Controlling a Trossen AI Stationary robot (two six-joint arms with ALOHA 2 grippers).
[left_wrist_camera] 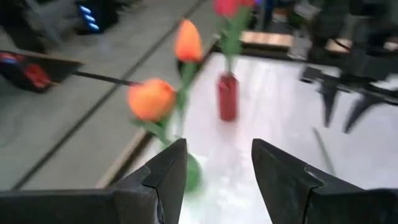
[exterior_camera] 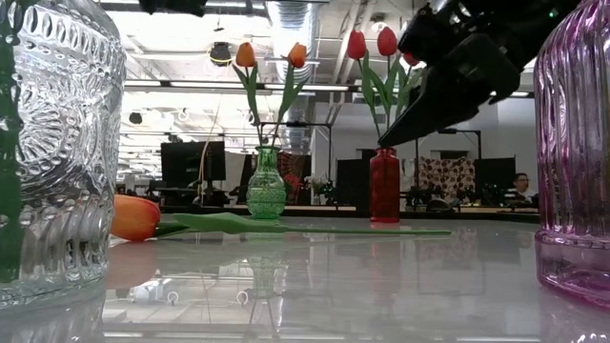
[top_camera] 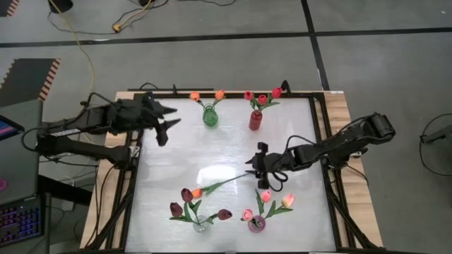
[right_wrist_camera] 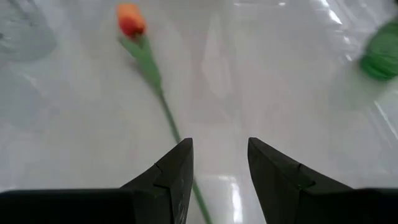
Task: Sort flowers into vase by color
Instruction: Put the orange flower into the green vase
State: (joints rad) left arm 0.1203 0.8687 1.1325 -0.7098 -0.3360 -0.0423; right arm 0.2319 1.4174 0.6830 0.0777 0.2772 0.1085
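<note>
Item: orange tulip [top_camera: 197,192], lying flat on the white surface [top_camera: 226,152], head beside the clear vase [top_camera: 200,225], stem running toward the right gripper [top_camera: 254,169]. Right jaws open, empty, stem end just below them. Left gripper [top_camera: 167,123]: jaws open, empty, near the green vase [top_camera: 210,117].

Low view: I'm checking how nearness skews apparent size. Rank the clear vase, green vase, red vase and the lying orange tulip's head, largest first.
1. Clear vase, inflated by nearness.
2. Red vase and green vase: look alike, unranked.
3. Orange tulip's head, smallest although nearer than both.
</note>
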